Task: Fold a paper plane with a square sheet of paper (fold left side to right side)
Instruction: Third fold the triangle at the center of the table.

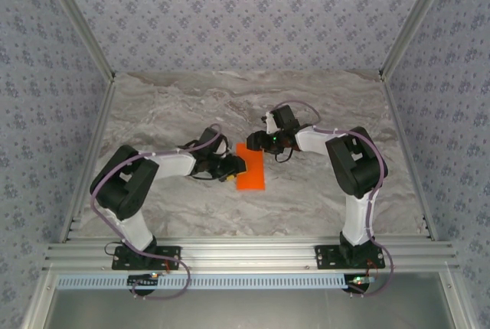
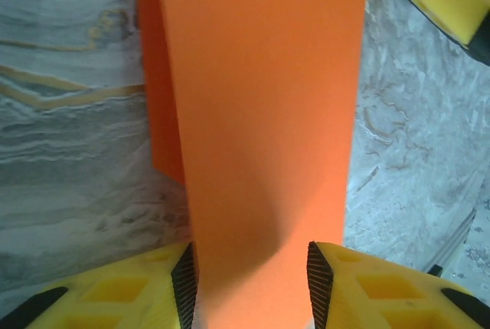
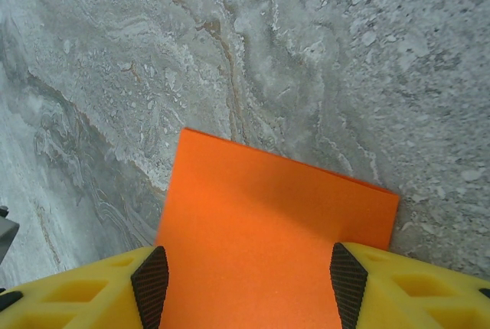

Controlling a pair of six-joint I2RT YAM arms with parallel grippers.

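top view: the square sheet of paper (image 1: 250, 168), orange-red, lies flat near the middle of the table (image 1: 321, 99) and shows as a tall rectangle rather than a square. the left fingers (image 2: 182, 277) meet it at its 9 o'clock edge, the right fingers (image 3: 348, 283) at its 12 o'clock end.

left wrist view: the two pads stand apart with the orange surface spanning the gap. whether they press on it or merely straddle it cannot be told. a darker orange layer juts out at 9 o'clock beside the main strip. this suggests a doubled sheet, though no crease can be made out.

right wrist view: the fingers are apart, straddling one end of the sheet, which rests on the table. contact between pads and paper cannot be made out.

handling, as a judgement: the sheet is very light, thin and limp, so it is likely to slide on the smooth marbled table and buckle if squeezed across its width. it will crease for good and tear easily. it is best taken at a free edge or corner and pinched through its thickness, while the other arm pins the rest down near the intended crease.

hidden or unclear: the near end of the sheet is cut off at the fingers in both wrist views. the top view is too small to show layers, crease or fingertip contact.
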